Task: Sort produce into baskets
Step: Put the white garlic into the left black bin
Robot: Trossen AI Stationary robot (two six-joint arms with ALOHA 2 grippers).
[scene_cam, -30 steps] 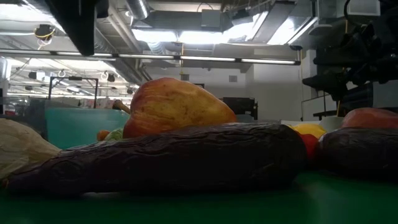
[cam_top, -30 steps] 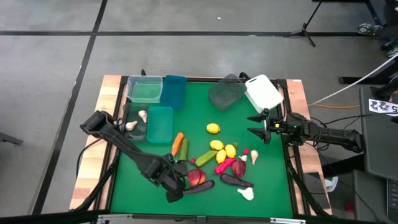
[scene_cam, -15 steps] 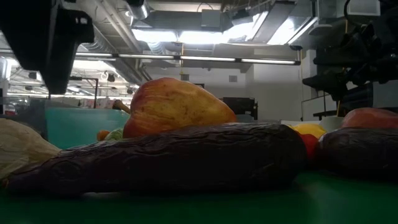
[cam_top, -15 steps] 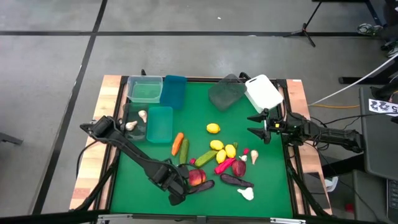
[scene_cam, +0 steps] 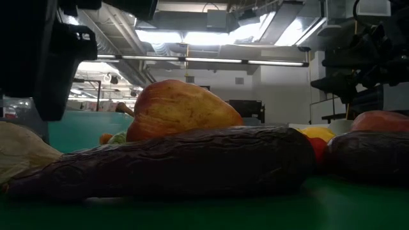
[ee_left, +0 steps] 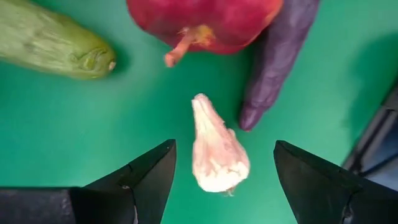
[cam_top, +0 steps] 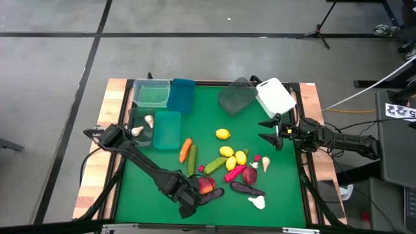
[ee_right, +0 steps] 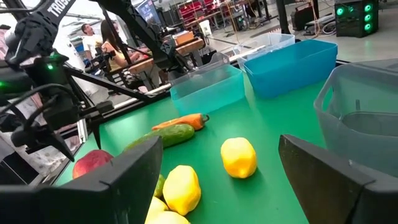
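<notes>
White garlic bulb [ee_left: 214,152] centred btwn open left gripper [ee_left: 224,180] fingers; drop straight, pinch fat end, avoid eggplant [ee_left: 273,59]. Right gripper [cam_top: 270,132] open, idle.

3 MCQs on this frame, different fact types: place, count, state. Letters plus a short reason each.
1. Where does the left gripper hang?
A. Over the white basket
B. Over a garlic bulb beside an eggplant
C. Inside the blue basket

2. How many garlic bulbs lie in the dark tub at the table's left edge?
A. None
B. Two
C. Five

3. How do the left gripper's jaws stand?
A. Open, one on each side of the garlic bulb
B. Shut on a lemon
C. Shut on the carrot

Key: 1 B, the left wrist view shows the bulb between the fingers, next to the eggplant's tip. 2 B, the high view shows two white bulbs there. 3 A, both fingers stand apart and clear of the bulb.
</notes>
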